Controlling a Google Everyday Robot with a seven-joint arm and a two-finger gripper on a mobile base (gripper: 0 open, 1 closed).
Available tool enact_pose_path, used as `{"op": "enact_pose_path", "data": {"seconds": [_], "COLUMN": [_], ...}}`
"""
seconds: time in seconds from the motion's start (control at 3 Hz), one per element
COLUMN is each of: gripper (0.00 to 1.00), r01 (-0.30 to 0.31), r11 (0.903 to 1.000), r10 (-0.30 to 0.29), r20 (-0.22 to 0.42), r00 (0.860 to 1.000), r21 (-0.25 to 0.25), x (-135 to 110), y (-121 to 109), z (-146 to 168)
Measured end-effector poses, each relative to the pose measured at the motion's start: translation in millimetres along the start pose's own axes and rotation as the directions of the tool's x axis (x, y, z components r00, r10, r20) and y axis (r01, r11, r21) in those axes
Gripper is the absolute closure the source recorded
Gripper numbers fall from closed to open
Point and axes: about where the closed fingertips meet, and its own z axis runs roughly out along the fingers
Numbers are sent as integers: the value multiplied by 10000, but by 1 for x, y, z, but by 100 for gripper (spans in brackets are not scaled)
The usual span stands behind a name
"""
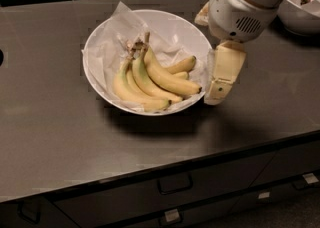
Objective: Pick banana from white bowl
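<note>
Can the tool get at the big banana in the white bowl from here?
Probably yes: the tool hangs outside the rim of the white bowl, near the tip of the banana, which lies uncovered on top.

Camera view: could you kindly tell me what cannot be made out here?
- Gripper, right of the wide paper-lined white bowl: hides that bowl's right rim.
- Two short yellow bananas: partly hidden behind the long curved yellow banana.
- Smaller white bowl, top right: cut off by picture edge and arm.
</note>
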Motion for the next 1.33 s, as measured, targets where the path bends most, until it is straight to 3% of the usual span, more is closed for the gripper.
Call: {"op": "enact_pose_path", "data": {"seconds": [0.33,0.67,1.33], "gripper": [0,0,0], "r01": [-1,-413,-1142], "r11": [10000,9991,9906], "r10": [1,414,1192], "r20": [2,138,662], "r00": [10000,9990,9907], "r21": [2,-92,-751], "x": [0,-1,-15], "y": [0,-5,-16], "z": [0,9,47]}}
